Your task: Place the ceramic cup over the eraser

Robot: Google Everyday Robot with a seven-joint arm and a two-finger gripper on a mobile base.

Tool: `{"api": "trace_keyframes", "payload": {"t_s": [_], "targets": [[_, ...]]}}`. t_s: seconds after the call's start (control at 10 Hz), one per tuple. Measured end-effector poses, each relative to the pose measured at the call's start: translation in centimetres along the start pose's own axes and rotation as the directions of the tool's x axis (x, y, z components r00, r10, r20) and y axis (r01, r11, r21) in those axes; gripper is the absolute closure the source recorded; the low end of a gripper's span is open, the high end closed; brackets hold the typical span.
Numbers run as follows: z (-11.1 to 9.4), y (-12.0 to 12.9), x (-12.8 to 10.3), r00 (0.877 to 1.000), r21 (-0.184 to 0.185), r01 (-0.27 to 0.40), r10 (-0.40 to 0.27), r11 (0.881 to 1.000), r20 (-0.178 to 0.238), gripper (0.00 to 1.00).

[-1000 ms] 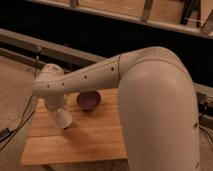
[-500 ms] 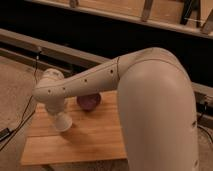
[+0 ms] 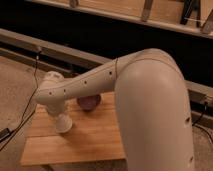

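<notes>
The gripper [image 3: 59,111], fingers closed on the small white ceramic cup [image 3: 63,123], hangs over the wooden desk [image 3: 95,137]'s left; eraser hidden, so misaligned lowering could miss it.

The ceramic cup [image 3: 64,125] is small, plain white and handleless, tapering along its height. It is roughly upright, slightly tilted, to the left of the dark round bowl [image 3: 89,103] and nearer the camera than it, well apart from it. Whether its lower end touches the wooden worktop [image 3: 95,140] cannot be told. The tool [image 3: 60,116] sits at its top, closed on it.
</notes>
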Motion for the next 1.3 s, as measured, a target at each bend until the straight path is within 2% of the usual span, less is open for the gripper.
{"api": "trace_keyframes", "payload": {"t_s": [0.8,1.0,1.3], "targets": [[2.4,-0.3,0.5,1.0,0.016,0.016,-0.016,1.0,-0.023,1.0],[2.9,-0.3,0.5,1.0,0.019,0.009,-0.009,1.0,-0.026,0.89],[3.4,-0.3,0.4,1.0,0.021,0.002,-0.002,1.0,-0.023,0.58]]}}
